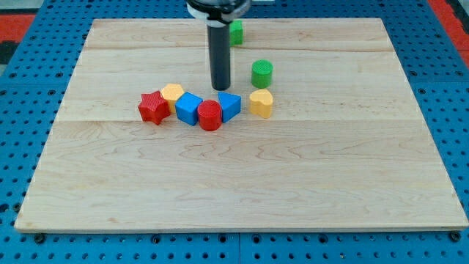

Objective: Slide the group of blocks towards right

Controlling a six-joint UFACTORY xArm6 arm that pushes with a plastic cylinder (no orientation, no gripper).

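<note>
My tip [220, 87] stands just above the group in the view, right behind the blue triangular block [229, 105]. The group lies in a row left of the board's middle: a red star block [153, 107], a yellow block [173, 93], a blue cube [189, 108], a red cylinder [210, 115] and the blue triangular block. A yellow heart block [261, 103] sits a little to the right of the row. A green cylinder [262, 73] stands above the heart.
A green block [236, 31] sits near the board's top edge, partly hidden behind the rod. The wooden board [293, 183] lies on a blue pegboard surface [22, 88].
</note>
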